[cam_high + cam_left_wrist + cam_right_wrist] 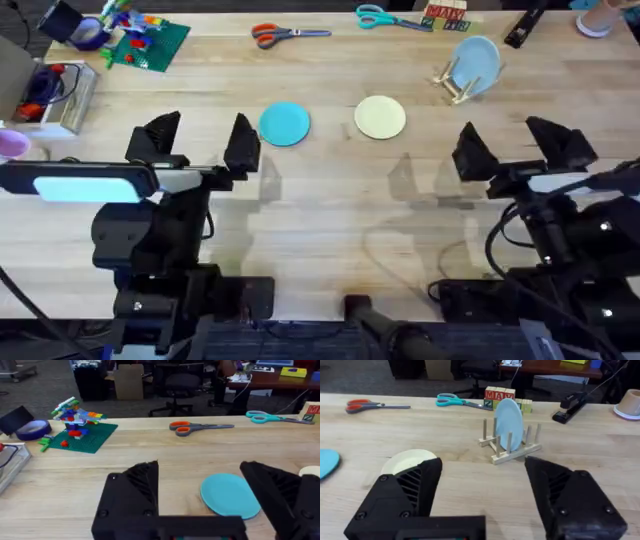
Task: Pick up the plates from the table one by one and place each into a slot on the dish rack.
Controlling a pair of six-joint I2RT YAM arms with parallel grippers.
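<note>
1. Overhead view: the teal-blue plate (285,124) and the pale cream-yellow plate (381,116) lie flat on the table (320,215), side by side near its middle and apart from each other.
2. The dish rack (458,84) stands farther back on the right, with a sky-blue plate (476,64) upright in one of its slots.
3. The left gripper (200,145) sits just left of the teal-blue plate, its black fingers spread wide and holding nothing; one finger is close beside the plate's edge.
4. The right gripper (512,148) is on the right side of the table, nearer than the rack, also spread wide and empty.
5. In the left wrist view the teal-blue plate (230,495) lies between the fingers, close to one of them.
6. In the right wrist view the rack (510,445) stands ahead of the open fingers, and the cream-yellow plate (407,461) lies partly behind one finger.
7. Orange-handled scissors (285,34) and teal-handled scissors (390,18) lie along the far edge of the table.
</note>
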